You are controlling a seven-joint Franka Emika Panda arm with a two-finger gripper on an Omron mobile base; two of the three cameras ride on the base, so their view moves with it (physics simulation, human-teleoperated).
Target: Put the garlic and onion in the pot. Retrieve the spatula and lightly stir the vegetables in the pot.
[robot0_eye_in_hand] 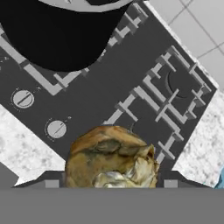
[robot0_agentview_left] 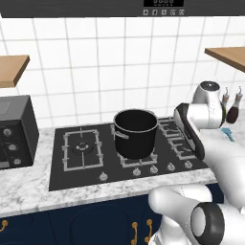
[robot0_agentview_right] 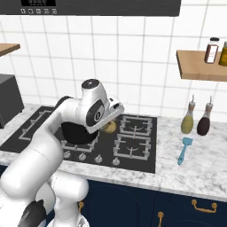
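Gripper fingers flank small tan-brown papery onion-like lump, apparently holding it beside tall black metal pot; light, firm, slippery-skinned, best pinched across its middle.

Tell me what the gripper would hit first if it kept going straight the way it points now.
Probably the stovetop beside the pot; the vegetable between the jaws would touch first, though depth is unclear.
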